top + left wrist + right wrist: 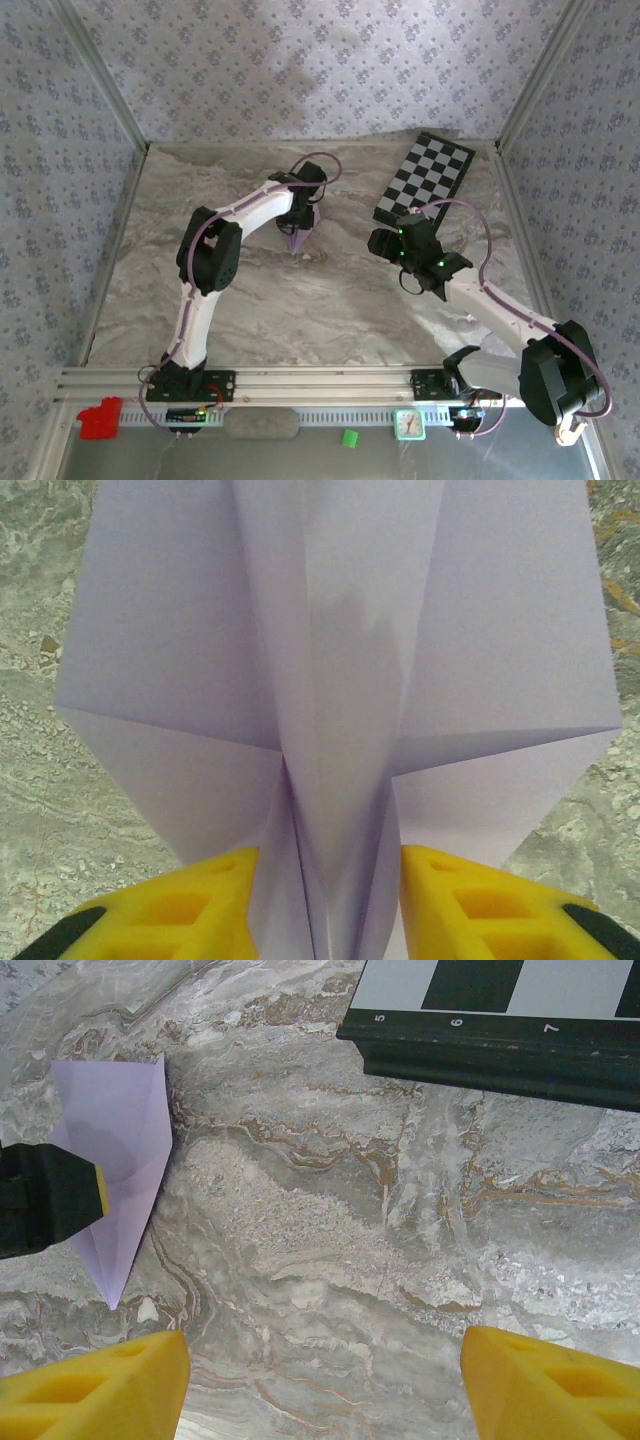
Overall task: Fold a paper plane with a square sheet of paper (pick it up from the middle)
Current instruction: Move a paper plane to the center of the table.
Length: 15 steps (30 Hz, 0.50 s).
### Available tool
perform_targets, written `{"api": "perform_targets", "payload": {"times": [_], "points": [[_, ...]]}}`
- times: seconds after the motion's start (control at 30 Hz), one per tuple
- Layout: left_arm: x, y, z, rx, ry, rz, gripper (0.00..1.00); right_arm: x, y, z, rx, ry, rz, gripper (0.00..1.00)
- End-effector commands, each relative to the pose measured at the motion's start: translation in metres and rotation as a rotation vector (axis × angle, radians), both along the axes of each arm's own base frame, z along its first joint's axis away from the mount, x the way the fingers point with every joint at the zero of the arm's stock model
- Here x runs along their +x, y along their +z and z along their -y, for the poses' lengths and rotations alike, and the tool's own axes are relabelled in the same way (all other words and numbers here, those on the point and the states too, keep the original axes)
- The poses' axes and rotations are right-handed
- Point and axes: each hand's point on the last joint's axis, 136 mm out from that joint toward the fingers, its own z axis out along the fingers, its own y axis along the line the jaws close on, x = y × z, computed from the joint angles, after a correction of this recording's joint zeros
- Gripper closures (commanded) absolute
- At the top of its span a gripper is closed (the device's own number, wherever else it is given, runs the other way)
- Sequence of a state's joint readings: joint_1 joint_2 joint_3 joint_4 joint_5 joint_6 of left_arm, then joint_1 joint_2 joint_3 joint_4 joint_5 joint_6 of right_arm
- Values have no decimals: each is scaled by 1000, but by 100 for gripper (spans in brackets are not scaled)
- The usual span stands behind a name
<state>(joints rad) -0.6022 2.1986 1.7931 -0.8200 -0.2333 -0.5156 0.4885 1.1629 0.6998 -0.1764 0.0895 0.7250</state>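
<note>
Top view: the left gripper (299, 233) reaches over the marble-patterned table (330, 300), just toward 12 o'clock of its centre, with the paper plane (297, 242) beneath its part-open fingers, nose toward 6 o'clock. Left wrist view: the plane's lilac wings spread toward 12 o'clock, while its centre fold runs down to 6 o'clock between the two yellow fingers (215, 900) — both stand apart, not pinching that fold. Whether the plane touches the table cannot be told. Right wrist view: the right gripper (325, 1350) hovers over bare marble, its fingers spread wide with nothing between them. The plane shows at 9 o'clock, partly covered by the left gripper, and the chequered board (500, 1020) — apart from both — sits at 1 o'clock.
</note>
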Motion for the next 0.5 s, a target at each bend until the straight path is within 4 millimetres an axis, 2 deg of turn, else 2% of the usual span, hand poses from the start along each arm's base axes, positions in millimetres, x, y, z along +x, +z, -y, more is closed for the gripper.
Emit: {"api": "perform_targets", "payload": {"times": [0.0,0.47], "points": [[5,24,-7,4,5,31,61,0,-1,1,10,-11,-4,27],[2,-4,-9,11,-1,-50,59,-1,-3,2,8,-12,-10,27]]}}
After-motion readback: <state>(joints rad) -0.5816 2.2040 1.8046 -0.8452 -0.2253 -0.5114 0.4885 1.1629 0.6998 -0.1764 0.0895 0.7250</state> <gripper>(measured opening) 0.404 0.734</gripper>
